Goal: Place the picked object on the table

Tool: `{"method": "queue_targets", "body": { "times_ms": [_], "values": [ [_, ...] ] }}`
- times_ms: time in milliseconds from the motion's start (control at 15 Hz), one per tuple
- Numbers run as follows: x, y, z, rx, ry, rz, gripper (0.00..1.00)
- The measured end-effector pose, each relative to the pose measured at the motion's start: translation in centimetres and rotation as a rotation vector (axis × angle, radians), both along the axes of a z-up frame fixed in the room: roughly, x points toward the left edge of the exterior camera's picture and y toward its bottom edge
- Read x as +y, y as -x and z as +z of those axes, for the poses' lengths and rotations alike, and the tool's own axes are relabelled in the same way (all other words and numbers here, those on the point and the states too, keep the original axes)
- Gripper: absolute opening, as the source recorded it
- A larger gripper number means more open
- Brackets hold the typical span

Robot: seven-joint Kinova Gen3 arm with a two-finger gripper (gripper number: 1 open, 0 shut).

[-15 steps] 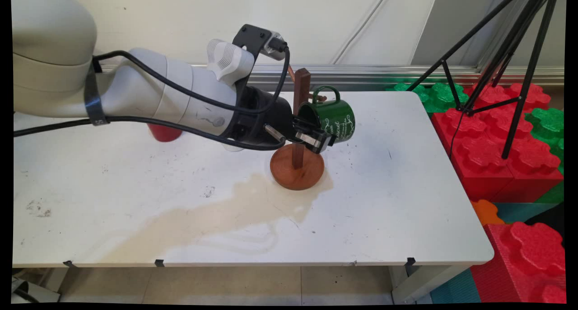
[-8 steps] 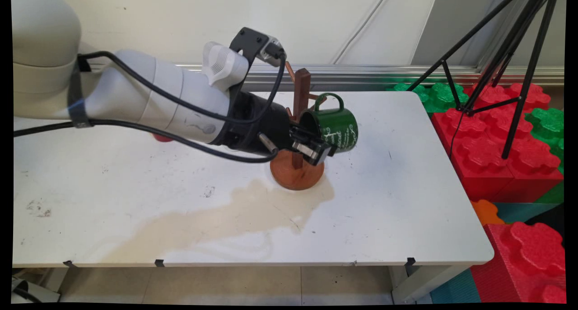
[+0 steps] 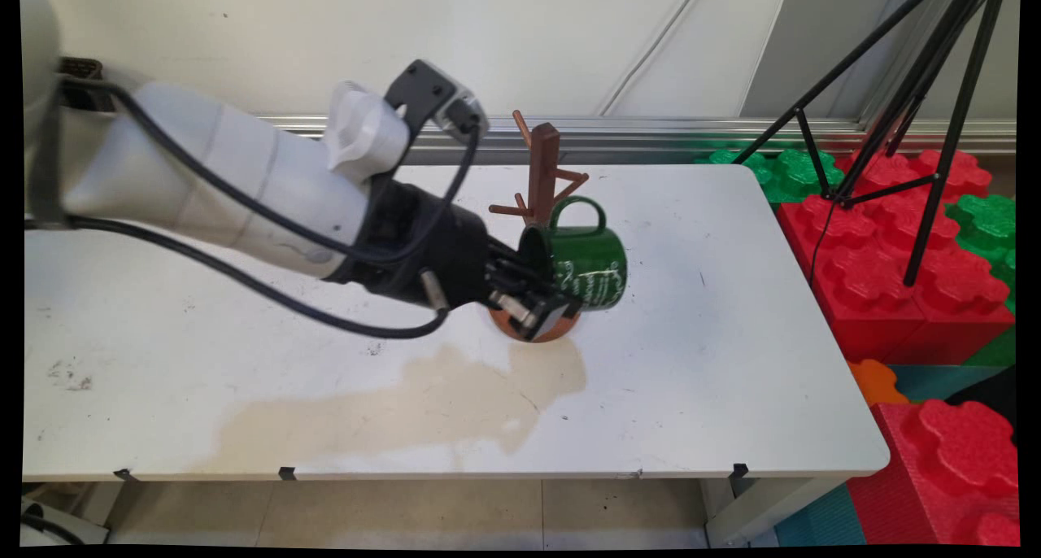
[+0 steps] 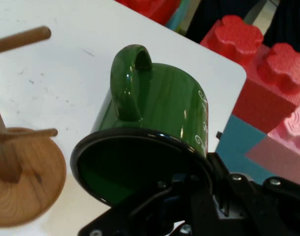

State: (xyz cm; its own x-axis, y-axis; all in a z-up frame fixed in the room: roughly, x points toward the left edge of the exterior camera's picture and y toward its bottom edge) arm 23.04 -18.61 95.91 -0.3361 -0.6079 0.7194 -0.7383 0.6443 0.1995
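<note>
Coming in from the left, the white arm (image 3: 219, 176) reaches low across the counter (image 3: 732, 363), with black cables (image 3: 244, 277) hanging under it. A pale brown shadow (image 3: 423, 395) spreads over the counter below the arm and up to the foot of the wooden mug stand (image 3: 541, 176). At the arm's end the gripper (image 3: 541, 314) has its fingers closed on the rim of a green mug (image 3: 587, 265), one inside the mouth and one outside. The mug lies on its side in the air, handle up, in front of the stand's round base and just right of its post. In the hand view the mug (image 4: 155, 108) is clear of the pegs: it hangs on none of them and is not set down. At far right stand big toy blocks (image 3: 895, 257) and a black tripod (image 3: 927, 78).
</note>
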Motion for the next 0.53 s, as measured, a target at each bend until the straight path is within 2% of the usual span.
{"method": "queue_targets", "body": {
  "times_ms": [533],
  "values": [
    [2.4, -5.0, 2.5, -0.067, -0.017, -0.060, 0.00]
  ]
}}
